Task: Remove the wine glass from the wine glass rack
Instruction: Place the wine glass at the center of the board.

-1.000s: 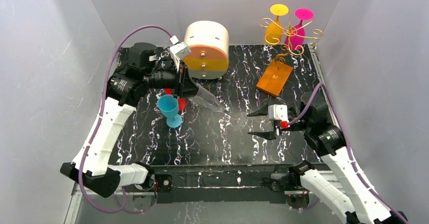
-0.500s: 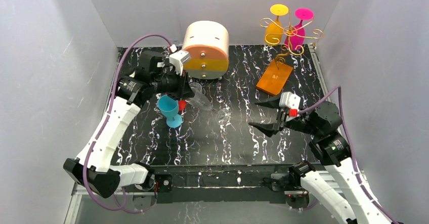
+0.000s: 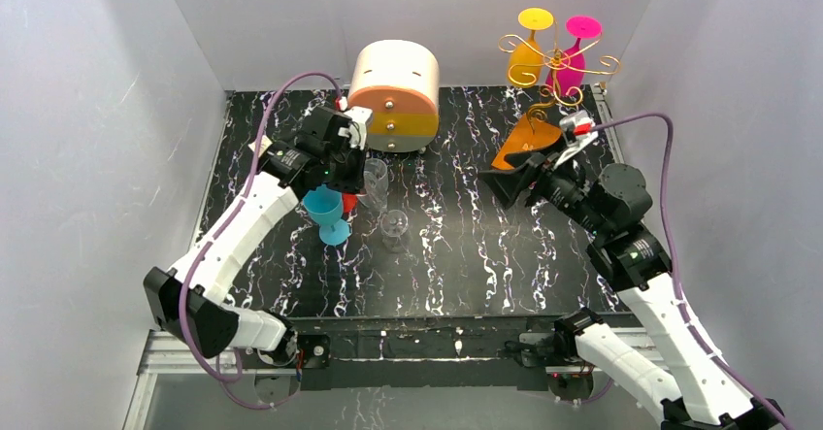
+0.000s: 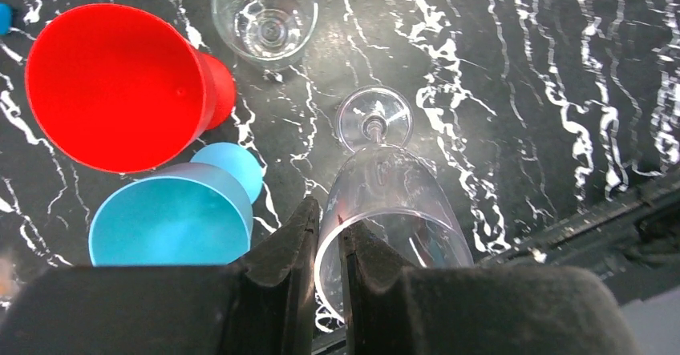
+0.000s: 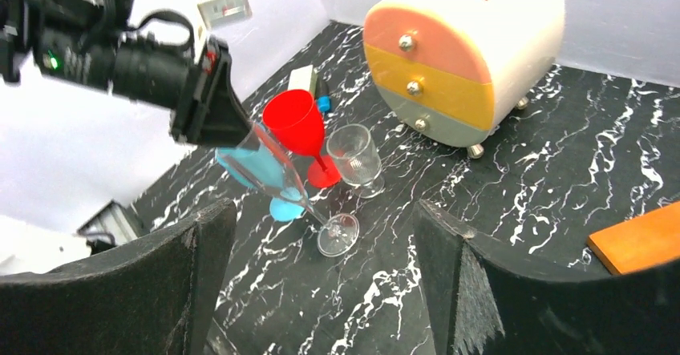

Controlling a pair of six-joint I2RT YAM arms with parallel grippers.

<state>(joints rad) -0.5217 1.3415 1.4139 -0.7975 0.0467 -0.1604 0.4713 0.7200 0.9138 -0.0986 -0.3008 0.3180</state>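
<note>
The wine glass rack (image 3: 557, 61), gold wire on an orange-brown base (image 3: 532, 139), stands at the back right. A yellow wine glass (image 3: 527, 53) and a pink one (image 3: 575, 59) hang on it upside down. My left gripper (image 4: 329, 235) is shut on the rim of a clear wine glass (image 4: 393, 187), one finger inside the bowl and one outside. That glass tilts, its foot (image 5: 337, 235) at or just above the table. My right gripper (image 3: 514, 176) is open and holds nothing, in front of the rack's base.
A red glass (image 4: 112, 82), a blue glass (image 4: 168, 219) and a small clear glass (image 4: 265, 18) stand close together by the held glass. The round cream-and-orange drawer box (image 3: 395, 95) sits at the back centre. Grey walls enclose the table.
The left arm swung the clear glass from lying nearly flat to steeper, its foot drawn left toward the other glasses. The right gripper opened wider and moved back toward the rack's base.
</note>
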